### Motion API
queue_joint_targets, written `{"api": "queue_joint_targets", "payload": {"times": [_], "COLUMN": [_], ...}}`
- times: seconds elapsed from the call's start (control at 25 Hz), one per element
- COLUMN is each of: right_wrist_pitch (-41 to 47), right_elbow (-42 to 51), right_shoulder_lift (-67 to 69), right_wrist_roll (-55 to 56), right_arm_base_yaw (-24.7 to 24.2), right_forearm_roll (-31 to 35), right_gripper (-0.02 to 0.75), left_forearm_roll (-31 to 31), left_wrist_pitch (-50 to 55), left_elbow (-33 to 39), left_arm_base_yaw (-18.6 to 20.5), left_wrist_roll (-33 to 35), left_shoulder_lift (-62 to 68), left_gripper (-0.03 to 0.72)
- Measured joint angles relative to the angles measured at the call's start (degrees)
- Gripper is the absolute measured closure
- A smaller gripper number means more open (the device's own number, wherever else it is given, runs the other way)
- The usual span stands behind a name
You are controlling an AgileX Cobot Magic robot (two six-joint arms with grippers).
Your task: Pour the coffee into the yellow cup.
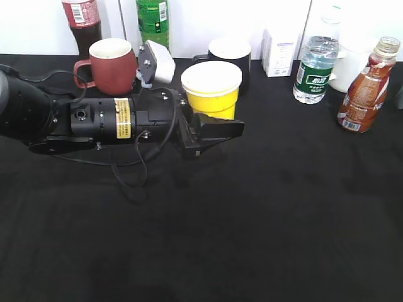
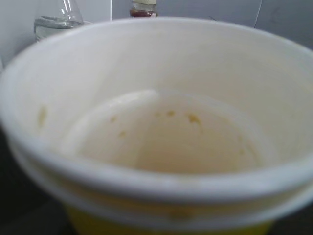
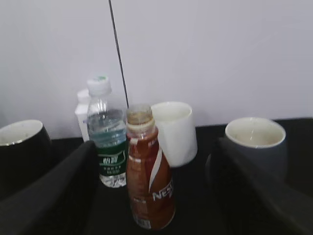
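cup (image 1: 211, 88): light, thin-walled, crushable; left end effector (image 1: 217, 129) clamped on its lower wall.
coffee (image 3: 149, 181): uncapped, waisted; right end effector (image 3: 151, 196) apart.

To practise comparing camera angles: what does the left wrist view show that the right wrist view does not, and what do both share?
Only the left wrist view shows the yellow cup, close up, its white inside empty apart from a few yellowish specks. Only the right wrist view shows the black mug, the grey mug, the white cup and the open right claw framing the scene. Both show the coffee bottle and the water bottle.
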Motion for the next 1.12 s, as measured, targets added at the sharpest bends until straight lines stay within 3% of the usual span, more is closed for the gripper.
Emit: {"api": "queue_joint_targets", "payload": {"times": [0.12,0.24,0.64,0.72,0.84,1.12], "right_wrist_pitch": [-4.5,-7.8,-11.2,-11.6,-14.3,-15.9], "right_elbow": [-0.8,-3.7,-25.8,-28.8,-29.1,-28.9], "right_shoulder_lift": [15.2,29.4,55.3,58.4,59.2,59.7], "right_wrist_roll": [0.5,0.9,-1.2,-1.3,-1.3,-1.3], "right_arm_base_yaw": [0.0,0.0,0.0,0.0,0.0,0.0], "right_forearm_roll": [-4.3,-7.8,-7.9,-7.9,-7.8,-7.7], "right_gripper": [0.167,0.076,0.070,0.085,0.202,0.209], "left_forearm_roll": [0.0,0.0,0.0,0.0,0.0,0.0], "left_wrist_pitch": [0.0,0.0,-0.3,-0.5,-1.3,-2.7], "left_elbow": [0.0,0.0,0.0,0.0,0.0,0.0], "left_arm_base_yaw": [0.0,0.0,0.0,0.0,0.0,0.0], "left_wrist_roll": [0.0,0.0,0.0,0.0,0.0,0.0], "left_shoulder_lift": [0.0,0.0,0.0,0.0,0.0,0.0], "left_gripper": [0.236,0.236,0.236,0.236,0.236,0.236]}}
